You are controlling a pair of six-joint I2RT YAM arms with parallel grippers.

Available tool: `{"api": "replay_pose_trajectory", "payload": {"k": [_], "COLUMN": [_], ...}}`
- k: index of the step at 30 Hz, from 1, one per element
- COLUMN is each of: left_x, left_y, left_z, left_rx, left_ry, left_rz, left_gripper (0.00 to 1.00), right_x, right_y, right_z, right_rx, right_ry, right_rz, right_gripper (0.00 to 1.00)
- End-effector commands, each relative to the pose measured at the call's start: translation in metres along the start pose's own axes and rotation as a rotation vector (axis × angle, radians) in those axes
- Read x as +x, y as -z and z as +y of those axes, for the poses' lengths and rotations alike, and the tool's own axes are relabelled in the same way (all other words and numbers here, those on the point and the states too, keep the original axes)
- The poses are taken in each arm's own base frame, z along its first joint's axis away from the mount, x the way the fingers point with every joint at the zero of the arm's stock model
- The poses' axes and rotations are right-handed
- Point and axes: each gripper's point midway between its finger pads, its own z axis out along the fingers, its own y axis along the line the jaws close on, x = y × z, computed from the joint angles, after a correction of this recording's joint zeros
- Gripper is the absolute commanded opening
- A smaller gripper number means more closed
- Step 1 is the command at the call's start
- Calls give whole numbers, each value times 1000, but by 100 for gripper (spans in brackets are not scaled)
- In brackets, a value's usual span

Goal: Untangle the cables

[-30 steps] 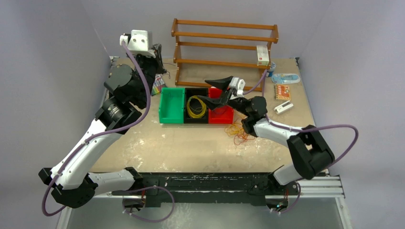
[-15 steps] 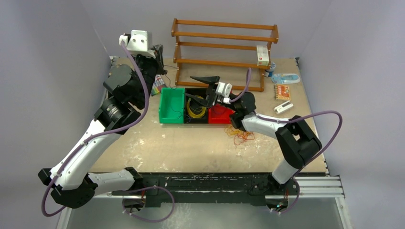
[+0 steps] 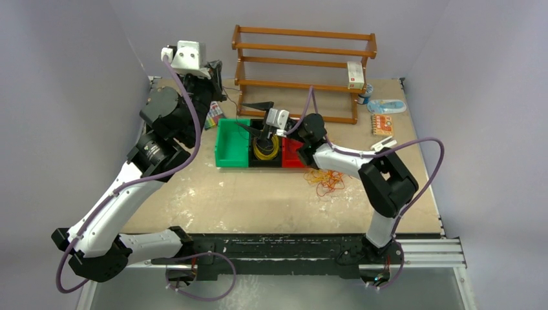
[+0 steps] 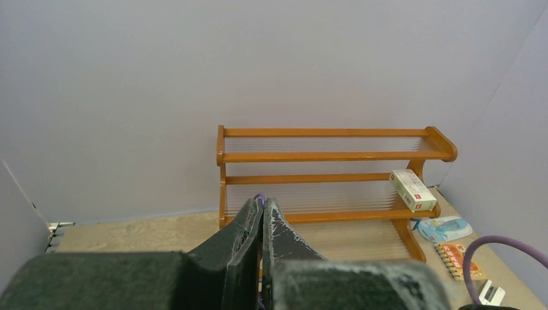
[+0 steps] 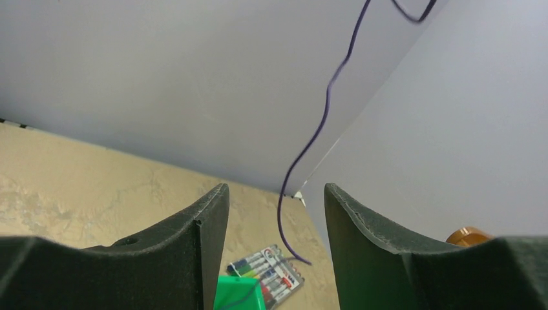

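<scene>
A separating step is judged in hand: the dark purple cable (image 5: 321,123) is pinched in the closed left gripper (image 4: 262,205), high at the far left. The right gripper (image 3: 258,120) — jaws parted, empty — is poised facing the dark purple strand that hangs from the left gripper; orange cables (image 3: 328,181) lie nearer, right. A closing on that strand is called for.

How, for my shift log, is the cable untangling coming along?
Done: yellow cables lie coiled in the black bin, apart from the orange cables on the table. In hand: the left gripper, raised, is shut on a dark purple cable; the right gripper is open facing that strand. Left: purple and orange look unsorted.
</scene>
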Motion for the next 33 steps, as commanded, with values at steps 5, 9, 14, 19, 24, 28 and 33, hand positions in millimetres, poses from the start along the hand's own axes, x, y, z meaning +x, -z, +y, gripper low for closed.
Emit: {"api": "replay_pose_trajectory", "payload": {"k": [5, 9, 14, 19, 24, 28, 33], "left_x": [-34, -34, -34, -35, -36, -35, -19], "left_y": [7, 7, 7, 9, 11, 12, 10], "left_z": [2, 2, 3, 6, 8, 13, 22], "left_rx": [18, 19, 17, 5, -4, -29, -88], "left_ry": [60, 59, 58, 59, 62, 60, 42], "left_rz": [-79, -78, -78, -79, -82, -81, -53], "left_gripper": [0, 0, 0, 0, 0, 0, 0], "right_x": [7, 16, 20, 22, 23, 12, -15], "right_y": [-16, -18, -19, -16, -11, -6, -2], "right_z": [-20, -22, -21, -20, -21, -29, -60], "right_rx": [49, 59, 60, 73, 95, 143, 258], "right_ry": [65, 62, 52, 47, 44, 12, -48], "right_rz": [1, 6, 5, 17, 33, 43, 112], "right_gripper": [51, 48, 38, 32, 20, 0, 0]}}
